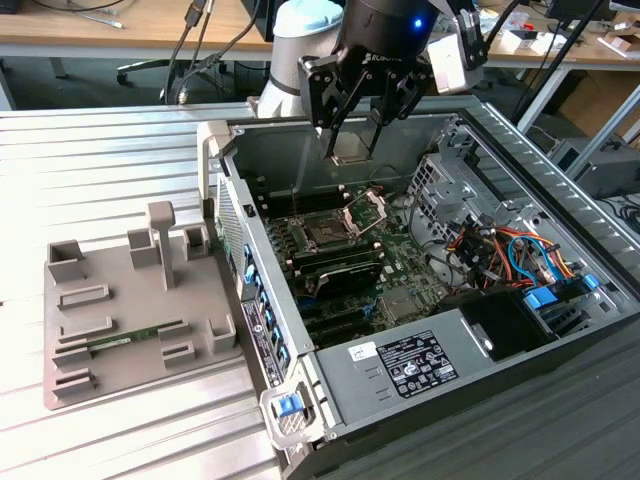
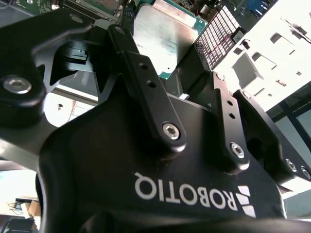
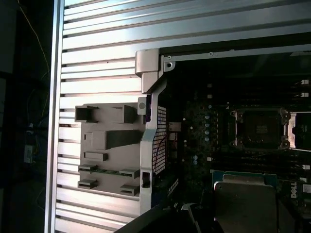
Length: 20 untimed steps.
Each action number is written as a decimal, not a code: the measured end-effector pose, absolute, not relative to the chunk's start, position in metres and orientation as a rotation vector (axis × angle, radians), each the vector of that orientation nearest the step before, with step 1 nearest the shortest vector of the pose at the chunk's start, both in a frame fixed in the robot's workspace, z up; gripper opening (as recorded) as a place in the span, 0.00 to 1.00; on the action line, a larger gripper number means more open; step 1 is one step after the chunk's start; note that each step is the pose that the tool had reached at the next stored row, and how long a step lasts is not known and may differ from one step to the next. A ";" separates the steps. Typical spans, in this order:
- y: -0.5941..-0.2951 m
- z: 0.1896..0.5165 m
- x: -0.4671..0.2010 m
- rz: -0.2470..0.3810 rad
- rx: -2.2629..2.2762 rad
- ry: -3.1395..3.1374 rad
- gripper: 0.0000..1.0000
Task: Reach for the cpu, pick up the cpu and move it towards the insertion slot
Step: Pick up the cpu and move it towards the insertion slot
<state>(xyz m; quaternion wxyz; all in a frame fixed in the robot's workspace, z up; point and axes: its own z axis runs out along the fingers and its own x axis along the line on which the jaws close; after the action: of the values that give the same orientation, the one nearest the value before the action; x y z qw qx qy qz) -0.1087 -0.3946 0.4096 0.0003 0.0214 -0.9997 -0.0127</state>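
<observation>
The ribbed metal worktop (image 1: 100,180) carries an open computer case (image 1: 280,150) and, on the exterior view's left, a grey tray (image 1: 110,270) with a thin green memory stick (image 1: 130,340) lying in one of its recesses.

The reach and the pick-up look done. The end effector (image 1: 352,152) hangs above the case over the far part of the board, its fingers (image 2: 141,73) drawn in on two opposite edges of the cpu (image 1: 349,146). The chip is clear of the tray and held flat in the air. In the second wrist view its silvery face (image 2: 163,36) sits between the two fingers.

What is left is the last of the carry. The insertion slot (image 1: 327,232) lies farther back than the chip and lower, a little toward the exterior view's left, and its dark centre looks empty. In the first wrist view the chip (image 3: 245,204) is apart from the slot (image 3: 260,128), not yet over it.

Room is open straight above the slot. It is tight at these edges:
- The hinged bracket (image 1: 365,212) stands raised on the slot's right side.
- The case's far wall is behind the slot.
- A metal drive cage (image 1: 440,180) is close on the right.
- Black memory slots (image 1: 340,272) run just near of the slot.
</observation>
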 end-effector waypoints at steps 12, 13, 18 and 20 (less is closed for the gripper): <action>-0.395 0.409 -0.093 -0.040 0.067 -3.140 0.55; -0.395 0.409 -0.092 -0.040 0.067 -3.140 0.55; -0.395 0.409 -0.089 -0.040 0.067 -3.140 0.55; -0.395 0.409 -0.087 -0.040 0.067 -3.140 0.55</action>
<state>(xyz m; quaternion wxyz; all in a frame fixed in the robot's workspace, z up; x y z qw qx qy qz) -0.0867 -0.3946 0.4091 0.0003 0.0214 -0.9997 -0.0126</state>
